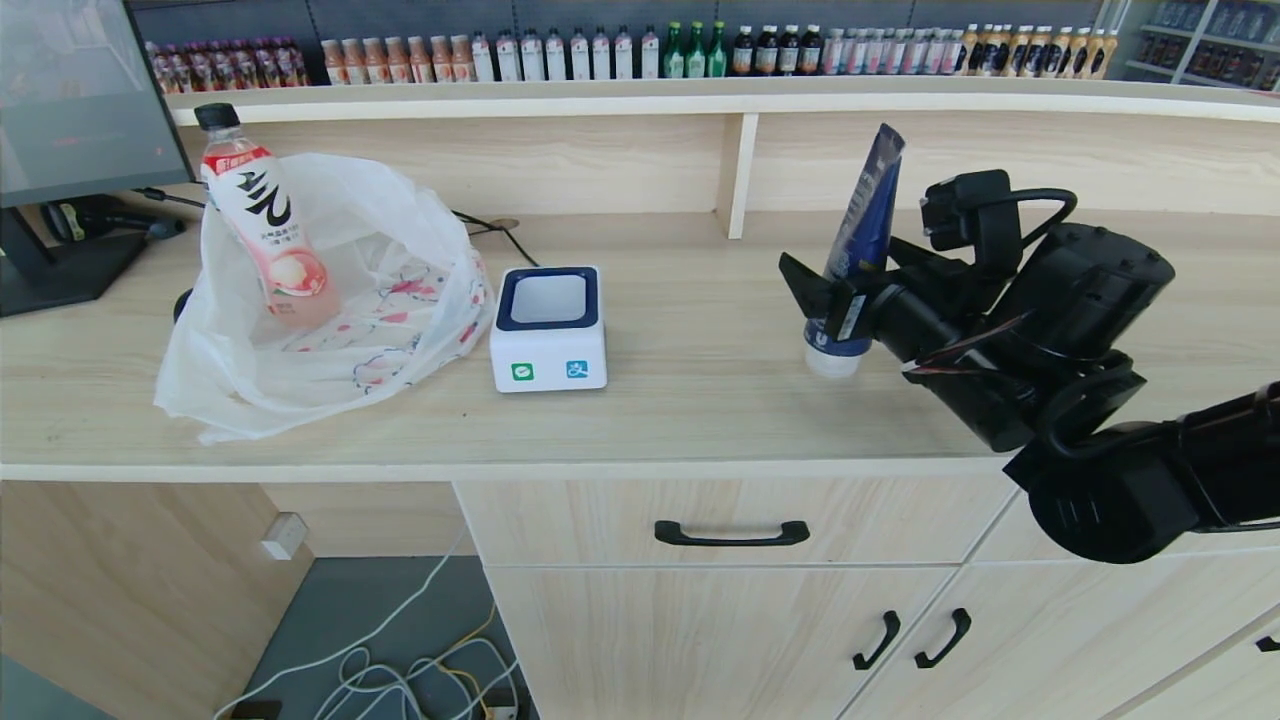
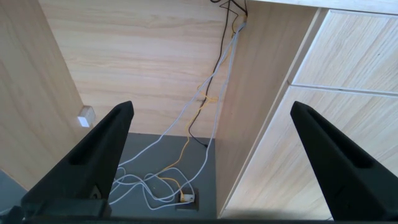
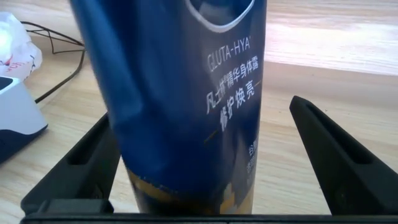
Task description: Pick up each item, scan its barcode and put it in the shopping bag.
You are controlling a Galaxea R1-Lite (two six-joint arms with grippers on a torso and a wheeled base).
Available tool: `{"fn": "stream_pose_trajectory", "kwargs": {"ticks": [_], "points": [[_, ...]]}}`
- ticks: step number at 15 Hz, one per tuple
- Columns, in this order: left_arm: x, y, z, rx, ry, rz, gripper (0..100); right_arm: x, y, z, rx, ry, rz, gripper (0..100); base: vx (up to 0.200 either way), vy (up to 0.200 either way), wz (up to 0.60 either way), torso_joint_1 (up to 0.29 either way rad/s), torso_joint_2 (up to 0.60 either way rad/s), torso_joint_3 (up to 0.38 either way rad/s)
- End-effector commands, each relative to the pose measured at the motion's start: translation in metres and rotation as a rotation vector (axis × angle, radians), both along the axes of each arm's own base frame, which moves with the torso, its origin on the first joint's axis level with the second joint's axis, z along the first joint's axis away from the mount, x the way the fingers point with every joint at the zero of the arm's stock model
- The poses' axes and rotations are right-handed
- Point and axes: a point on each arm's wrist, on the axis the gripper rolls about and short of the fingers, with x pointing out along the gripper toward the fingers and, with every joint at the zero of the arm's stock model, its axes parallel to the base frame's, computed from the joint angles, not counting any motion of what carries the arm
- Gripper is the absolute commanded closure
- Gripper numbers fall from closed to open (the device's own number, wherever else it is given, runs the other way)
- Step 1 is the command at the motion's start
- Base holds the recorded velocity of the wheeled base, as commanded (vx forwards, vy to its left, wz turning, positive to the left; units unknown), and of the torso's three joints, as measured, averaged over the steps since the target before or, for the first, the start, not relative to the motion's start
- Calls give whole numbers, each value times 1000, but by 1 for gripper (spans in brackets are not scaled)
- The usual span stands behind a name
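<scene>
A dark blue tube (image 1: 862, 232) stands upright on its white cap at the right of the wooden counter (image 1: 700, 400). My right gripper (image 1: 845, 292) is open around its lower part, one finger on each side. In the right wrist view the blue tube (image 3: 180, 106) sits between the spread fingers of the right gripper (image 3: 202, 115), closer to one finger (image 3: 93, 155). A white shopping bag (image 1: 400, 300) lies open at the counter's left with a pink drink bottle (image 1: 268, 225) leaning inside. The white barcode scanner box (image 1: 550, 325) stands mid-counter. My left gripper (image 2: 211, 109) hangs open below the counter.
A monitor (image 1: 80, 100) on a black stand occupies the far left corner. A raised shelf (image 1: 740, 100) with a vertical divider (image 1: 738, 175) backs the counter. Cables (image 1: 500, 232) trail behind the scanner box. Drawers with black handles (image 1: 732, 534) sit below. Floor cables (image 2: 161, 180) lie under the counter.
</scene>
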Motion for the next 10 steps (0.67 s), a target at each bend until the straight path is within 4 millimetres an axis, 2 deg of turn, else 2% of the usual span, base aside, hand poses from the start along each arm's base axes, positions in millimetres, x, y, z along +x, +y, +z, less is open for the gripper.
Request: {"fn": "stream_pose_trajectory", "kwargs": {"ticks": [1,3,8,9,10], "points": [[0,0,0,0,0,1,0,-6,-3,1,1,0,-1,0,0,0,0,0,0,0],[0,0,0,0,0,1,0,-11,-5,-5,-10,27,-1,0,0,0,0,0,0,0],[0,0,0,0,0,1,0,-10,-6,-5,-11,26,-5,0,0,0,0,0,0,0],[0,0,0,0,0,1,0,-9,-8,-6,-11,28,-12,100,0,0,0,0,0,0],[0,0,0,0,0,1,0,-8,-9,-7,-14,32,-13,100,0,0,0,0,0,0]]}}
